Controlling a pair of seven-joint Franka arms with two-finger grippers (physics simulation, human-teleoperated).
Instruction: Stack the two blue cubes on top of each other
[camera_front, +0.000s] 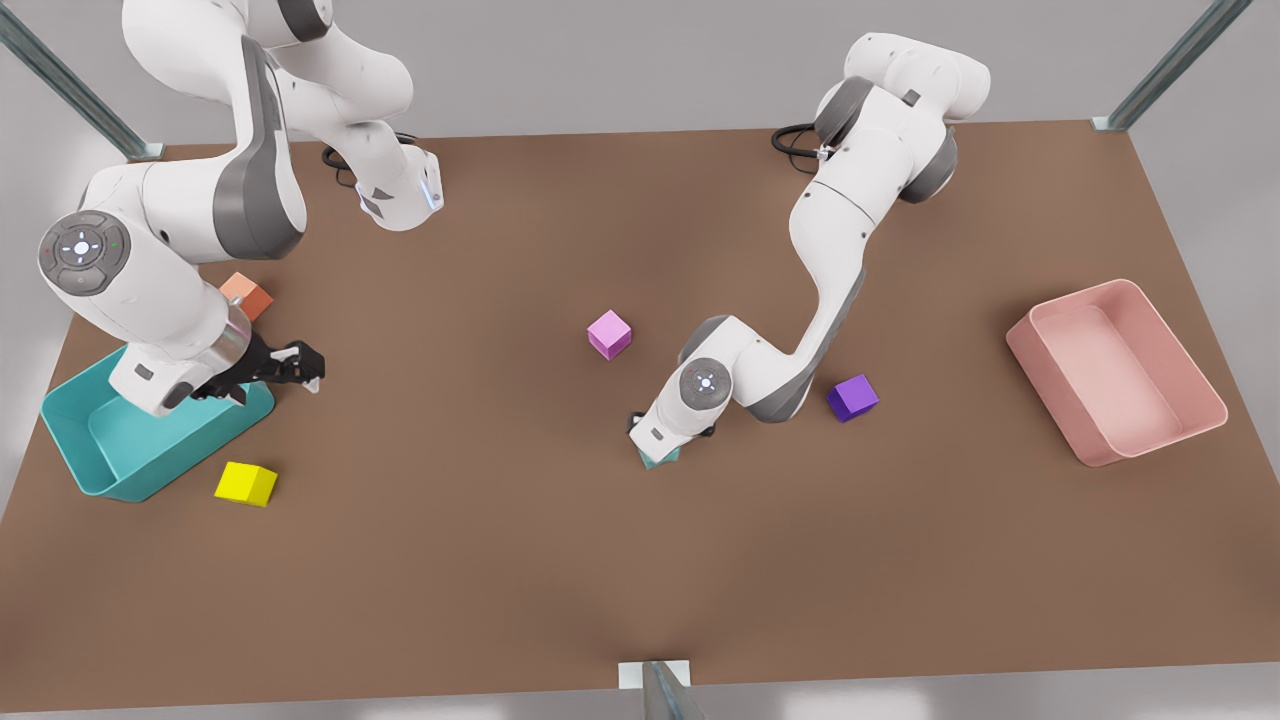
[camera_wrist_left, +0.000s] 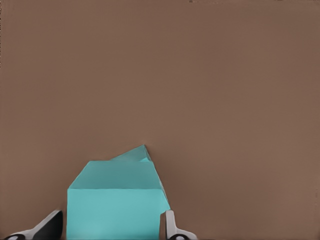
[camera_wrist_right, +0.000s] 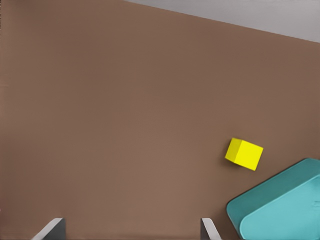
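Brown worktop (camera_front: 480, 560), grey walls | left gripper (camera_wrist_left: 114, 231) near centre, jaws spread either side of the two blue cubes (camera_wrist_left: 117, 205), one on top of the other | right gripper (camera_front: 300, 368) waits at nine o'clock, jaws released | you'd find the cubes light, rigid; grip flat opposite faces.

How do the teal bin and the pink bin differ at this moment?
The teal bin sits at the front view's left edge, the pink bin at its right. The right gripper hangs open over the teal bin's rim; no arm is near the pink bin. A yellow cube lies beside the teal bin. Both are open rectangular trays.
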